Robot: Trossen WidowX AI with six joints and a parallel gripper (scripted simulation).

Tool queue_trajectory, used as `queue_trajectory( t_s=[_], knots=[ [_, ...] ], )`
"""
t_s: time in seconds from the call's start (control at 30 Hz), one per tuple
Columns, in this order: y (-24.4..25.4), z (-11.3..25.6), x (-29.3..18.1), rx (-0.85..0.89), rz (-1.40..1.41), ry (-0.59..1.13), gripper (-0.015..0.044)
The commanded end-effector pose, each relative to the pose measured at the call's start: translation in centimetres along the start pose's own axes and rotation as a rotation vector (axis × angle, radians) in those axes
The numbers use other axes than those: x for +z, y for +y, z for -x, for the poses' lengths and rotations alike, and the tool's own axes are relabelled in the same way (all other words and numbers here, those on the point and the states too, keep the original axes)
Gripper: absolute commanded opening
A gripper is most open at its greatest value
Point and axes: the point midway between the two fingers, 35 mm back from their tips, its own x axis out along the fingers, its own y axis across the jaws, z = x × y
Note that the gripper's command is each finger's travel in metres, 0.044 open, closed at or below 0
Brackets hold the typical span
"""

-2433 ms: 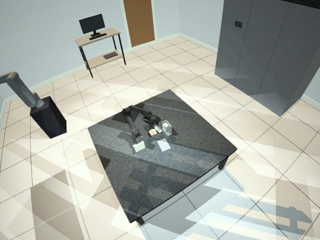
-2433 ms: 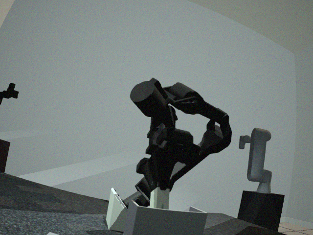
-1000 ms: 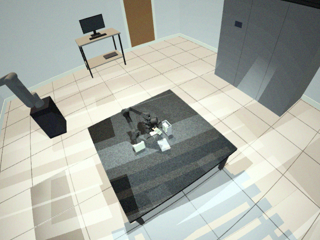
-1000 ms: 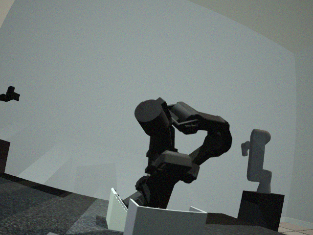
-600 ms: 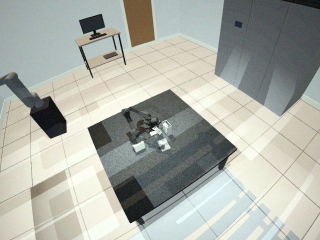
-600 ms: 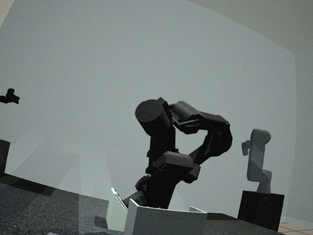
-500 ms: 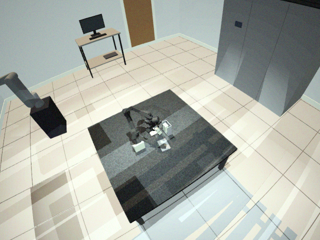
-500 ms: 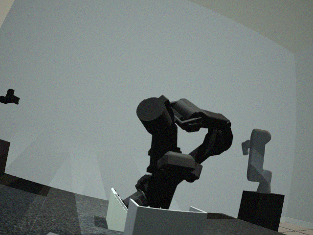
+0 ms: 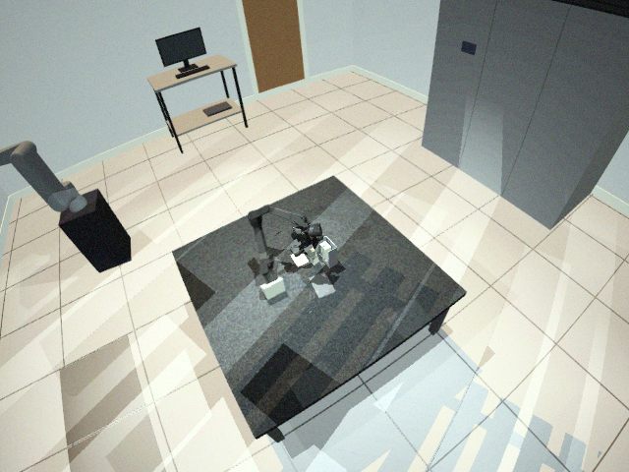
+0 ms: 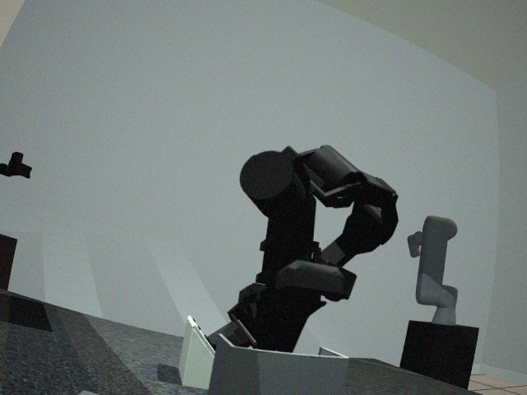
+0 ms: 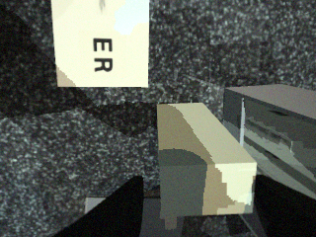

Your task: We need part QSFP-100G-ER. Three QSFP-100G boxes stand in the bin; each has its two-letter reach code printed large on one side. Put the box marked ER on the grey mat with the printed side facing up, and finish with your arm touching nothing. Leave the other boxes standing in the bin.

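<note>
"What's at the upper left?"
"A dark monitor (image 9: 181, 47) on a wooden desk (image 9: 223, 63); a keyboard (image 9: 192, 71) before it."
"Upper right?"
"A tall grey cabinet (image 9: 513, 101); top centre, a brown door (image 9: 274, 42)."

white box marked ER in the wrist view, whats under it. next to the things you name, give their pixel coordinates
dark speckled tabletop (image 9: 355, 213) (image 10: 132, 340) (image 11: 118, 163) shows around the white box marked ER (image 9: 300, 260) (image 11: 101, 54); directly beneath is covered, so can't tell
</note>
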Motion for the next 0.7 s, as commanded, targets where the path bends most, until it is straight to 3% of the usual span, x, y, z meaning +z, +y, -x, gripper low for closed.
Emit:
queue_trajectory(
  t_s=[0.0,0.27,0.5,0.67],
  knots=[
    [-0.5,-0.2,0.0,0.049,0.004,0.001,0.0243],
    [-1.8,-0.5,0.1,0.139,0.005,0.002,0.0243],
    [-1.5,-0.3,0.0,0.103,0.001,0.0,0.0427],
    [-1.7,0.3,0.0,0.104,0.001,0.001,0.044]
  ],
)
